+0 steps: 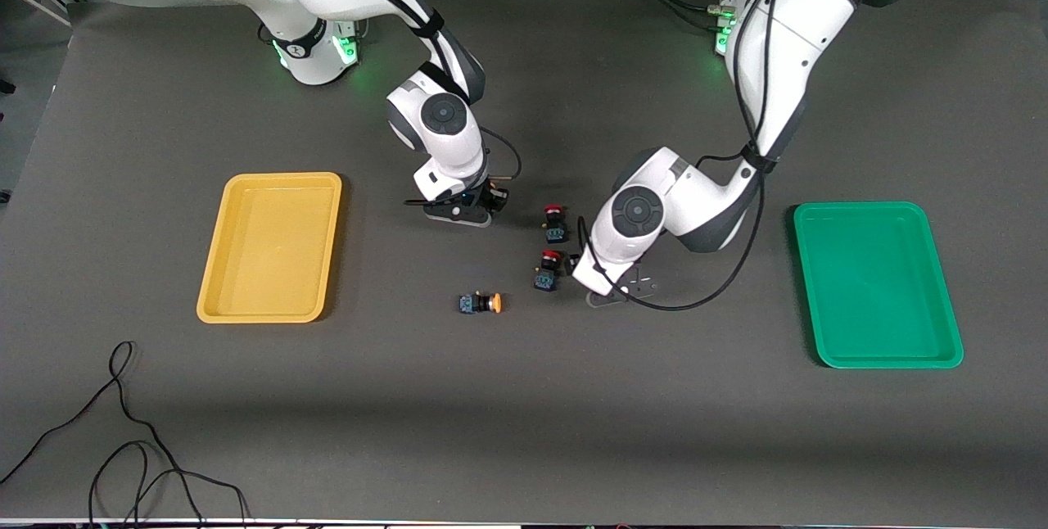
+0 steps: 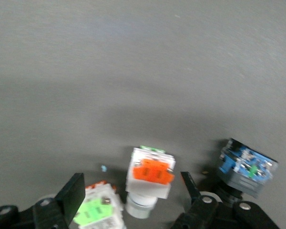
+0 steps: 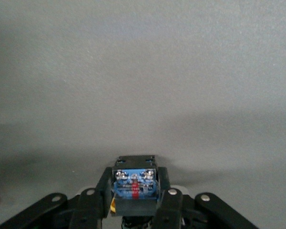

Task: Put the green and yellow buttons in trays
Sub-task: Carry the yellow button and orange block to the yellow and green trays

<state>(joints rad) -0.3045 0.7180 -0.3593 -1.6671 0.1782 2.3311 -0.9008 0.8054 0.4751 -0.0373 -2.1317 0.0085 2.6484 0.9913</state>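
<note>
The right gripper (image 3: 133,202) sits low over the table's middle, its fingers (image 3: 164,202) closed tight on a dark button (image 3: 134,183) with a blue back. The left gripper (image 2: 128,200) is down beside the two red-capped switches (image 1: 552,246), fingers (image 2: 74,191) spread wide around a white button with an orange face (image 2: 150,179); a green-faced button (image 2: 97,210) lies against one finger. A yellow-capped button (image 1: 481,303) lies on its side nearer the front camera. The yellow tray (image 1: 237,300) lies toward the right arm's end, the green tray (image 1: 819,283) toward the left arm's end.
</note>
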